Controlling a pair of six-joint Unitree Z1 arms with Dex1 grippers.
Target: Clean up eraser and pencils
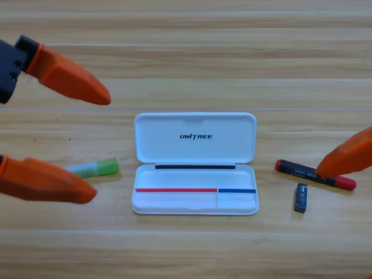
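Case (195, 164) lies open mid-desk, ready to receive. Left end effector (90, 144), spread wide, flanks the green pencil (93, 168). Right end effector (343, 163) overlaps the black pencil (315, 174), not gripping it; eraser (300, 198) sits just below.

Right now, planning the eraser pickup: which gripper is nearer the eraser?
Right. The right gripper hovers just above-right of the eraser; the left gripper sits well left of the white case.

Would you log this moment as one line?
left gripper open, left edge | right gripper over black-red pencil | eraser, green pencil on table | case open
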